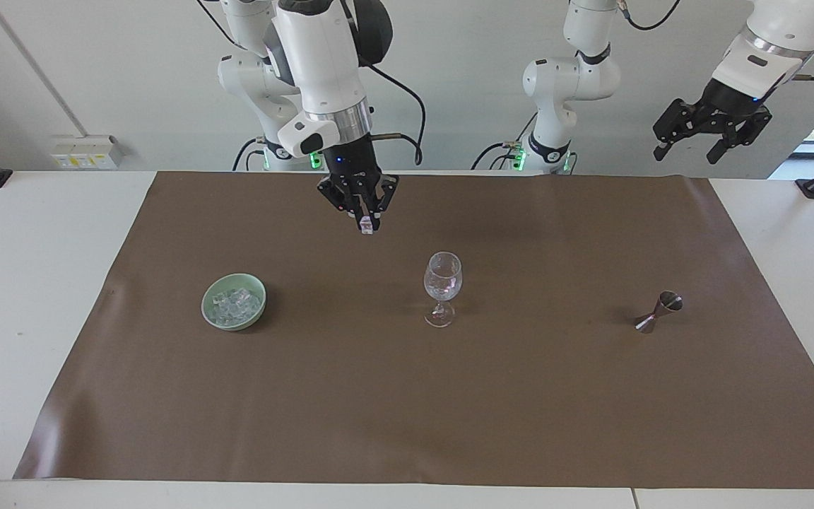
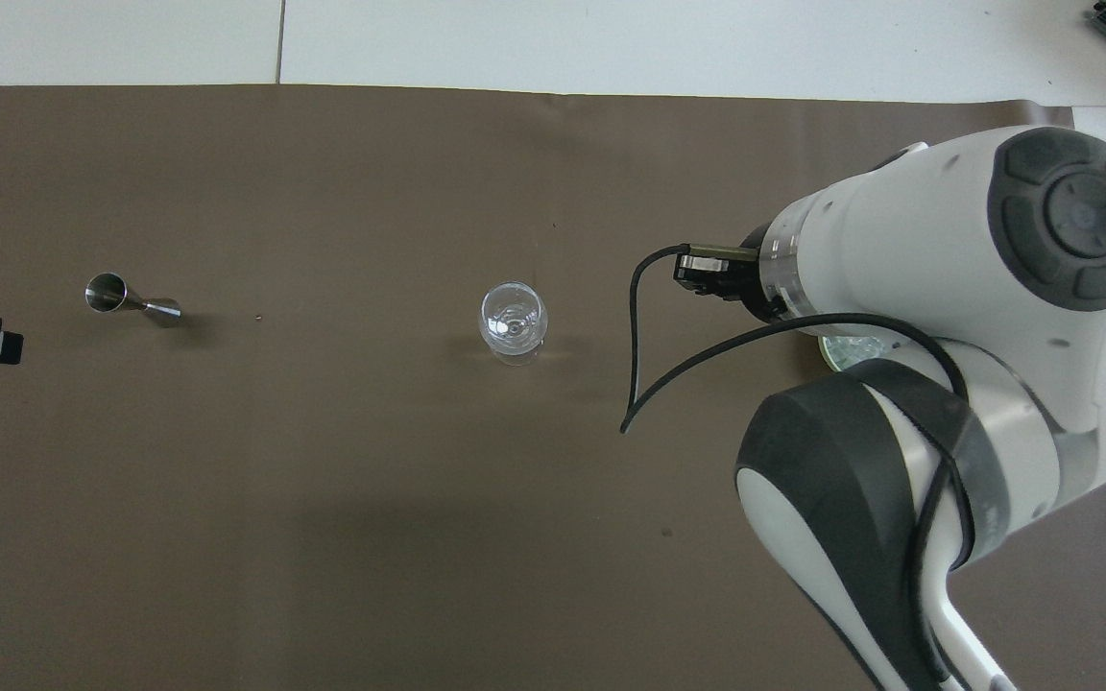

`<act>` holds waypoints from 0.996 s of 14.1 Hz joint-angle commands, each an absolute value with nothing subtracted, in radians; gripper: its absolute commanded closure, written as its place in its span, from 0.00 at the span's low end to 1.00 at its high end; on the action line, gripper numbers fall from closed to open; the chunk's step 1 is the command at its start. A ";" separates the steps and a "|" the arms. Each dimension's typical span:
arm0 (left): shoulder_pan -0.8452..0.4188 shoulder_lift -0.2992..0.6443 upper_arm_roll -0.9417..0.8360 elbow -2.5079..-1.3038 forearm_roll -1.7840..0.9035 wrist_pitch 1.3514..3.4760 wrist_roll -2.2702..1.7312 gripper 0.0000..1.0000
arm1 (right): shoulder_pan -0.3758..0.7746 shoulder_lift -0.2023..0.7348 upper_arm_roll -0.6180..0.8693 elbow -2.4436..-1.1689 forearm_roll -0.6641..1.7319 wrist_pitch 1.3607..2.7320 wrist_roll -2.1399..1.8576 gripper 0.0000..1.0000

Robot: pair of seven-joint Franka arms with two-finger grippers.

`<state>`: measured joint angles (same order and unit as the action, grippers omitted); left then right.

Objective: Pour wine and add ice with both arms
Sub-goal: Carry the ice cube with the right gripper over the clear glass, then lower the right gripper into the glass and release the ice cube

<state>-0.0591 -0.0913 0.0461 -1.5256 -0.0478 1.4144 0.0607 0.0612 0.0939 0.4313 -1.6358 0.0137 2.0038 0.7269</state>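
While the left gripper (image 1: 709, 139) waits with fingers spread at upper right, the right gripper (image 1: 367, 220) pinches an ice cube (image 1: 366, 228) upper centre.
Bare brown mat (image 1: 407, 410) separates bowl (image 1: 234, 302), glass (image 1: 442, 286) and jigger (image 1: 658, 312).

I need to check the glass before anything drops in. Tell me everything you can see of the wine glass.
The wine glass is clear and stemmed, with a rounded bowl, thin stem and round foot. It stands upright on the brown mat, between the green bowl and the metal jigger. Nothing touches it.
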 commanded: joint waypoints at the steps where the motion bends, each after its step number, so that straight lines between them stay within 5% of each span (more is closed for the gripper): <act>1: -0.054 -0.077 0.044 -1.523 -0.025 1.399 0.069 0.00 | 0.054 0.126 0.489 -1.620 0.025 2.034 0.802 1.00; 14: -0.026 -0.075 -0.015 -1.519 0.002 1.394 0.058 0.00 | 0.080 0.290 0.577 -1.615 -0.112 2.272 0.994 1.00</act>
<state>-0.0361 -0.0660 -0.0080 -1.5223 -0.0099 1.4140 0.0602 0.0799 0.2396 0.5509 -1.6360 -0.0359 2.2284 0.9181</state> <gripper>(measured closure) 0.000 0.775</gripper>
